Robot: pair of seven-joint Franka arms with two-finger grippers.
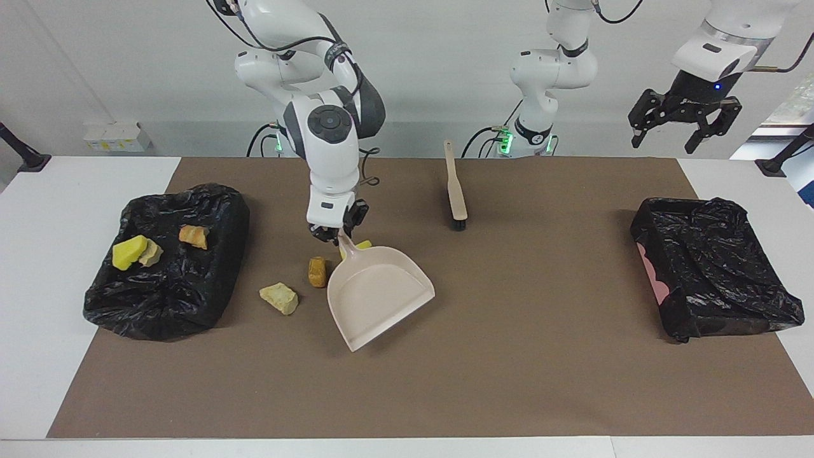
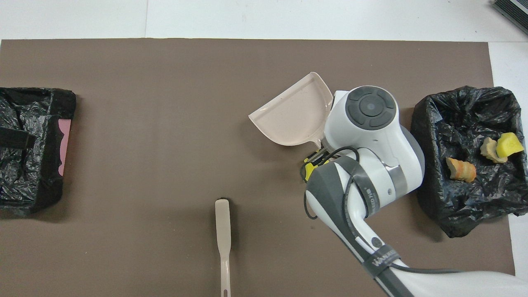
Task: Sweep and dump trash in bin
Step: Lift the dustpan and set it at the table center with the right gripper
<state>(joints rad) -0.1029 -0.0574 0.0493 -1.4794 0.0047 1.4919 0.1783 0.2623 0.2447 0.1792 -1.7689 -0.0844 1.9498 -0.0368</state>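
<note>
So it looks about halfway done from where things sit. The table (image 1: pixel 76 394) has a big brown mat (image 1: pixel 509 381) over it, and there are two bins lined with black bags: the one at the right arm's end (image 1: pixel 166 261) already has three bits of trash in it, a bright yellow chunk (image 1: pixel 129 252), a pale beige one (image 1: pixel 151 253) touching it, and an orange-brown one (image 1: pixel 193 236) a little apart. The other bin (image 1: pixel 712 267), at the left arm's end, shows nothing but bag. The right hand (image 1: pixel 335 233) is clenched on the handle of the beige dustpan (image 1: pixel 376 294), which looks empty and sits tilted with its lip low over the middle of the mat. The left hand (image 1: pixel 685 124) is released, fingers spread, just waiting up in the air above its own end of the table. The brush (image 1: pixel 455 187) lies untouched on the mat, nearer to the robots than the dustpan. What's left, I'd say: three pieces still on the mat, all close to the pan, namely a pale yellowish chunk (image 1: pixel 279 298), an orange-brown chunk (image 1: pixel 317 271), and a bright yellow one (image 1: pixel 363 244) mostly hidden by the dustpan handle. Those need sweeping in and dumping.
</note>
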